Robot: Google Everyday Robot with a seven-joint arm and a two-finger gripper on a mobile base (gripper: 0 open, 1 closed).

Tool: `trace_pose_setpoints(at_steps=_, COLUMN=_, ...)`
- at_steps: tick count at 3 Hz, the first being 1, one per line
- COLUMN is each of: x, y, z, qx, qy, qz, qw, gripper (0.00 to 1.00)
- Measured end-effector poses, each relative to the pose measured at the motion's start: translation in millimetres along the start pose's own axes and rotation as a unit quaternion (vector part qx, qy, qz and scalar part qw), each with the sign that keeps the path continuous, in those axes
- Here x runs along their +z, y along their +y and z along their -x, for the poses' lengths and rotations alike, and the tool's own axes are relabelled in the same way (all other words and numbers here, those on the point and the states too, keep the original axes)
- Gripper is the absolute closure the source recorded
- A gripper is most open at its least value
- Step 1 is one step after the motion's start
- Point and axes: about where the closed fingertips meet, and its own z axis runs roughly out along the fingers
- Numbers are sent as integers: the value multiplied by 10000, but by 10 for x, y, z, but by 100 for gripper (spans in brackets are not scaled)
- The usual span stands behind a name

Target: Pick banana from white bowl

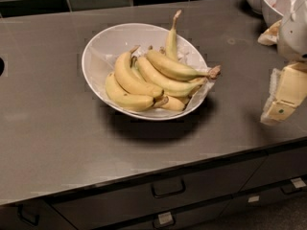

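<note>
Currently at the approach step, nothing grasped yet: the grey counter [53,128] carries the white bowl [103,44], and the banana [175,67] lies atop the pile in the bowl's right half, its dark frayed stem poking over the right rim. The gripper [280,102] hangs well right of the bowl, nothing seen in it; it is fully open. Next move, as I judge it: travel left over the bowl, line up across that banana's middle, and descend clear of its neighbours.

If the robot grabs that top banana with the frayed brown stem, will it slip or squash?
The banana looks firm, so it should probably lift stiffly. It rests on other bananas in the white bowl, so they may shift. Its smooth skin might slip. The gripper hangs right of the bowl.
</note>
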Motion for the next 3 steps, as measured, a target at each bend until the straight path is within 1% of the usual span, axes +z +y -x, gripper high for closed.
trace_pose_setpoints(at_steps=1, x=-2, y=-5, z=10, qx=-3, qy=-6, qz=-8, qw=10000, gripper=0)
trace_pose_setpoints(at_steps=2, x=104, y=-131, z=257, qx=-36, qy=-158, qz=122, qw=9998, gripper=0)
trace_pose_setpoints(at_steps=3, x=237, y=-279, z=550, qx=-128, qy=-385, qz=294, qw=9987, gripper=0)
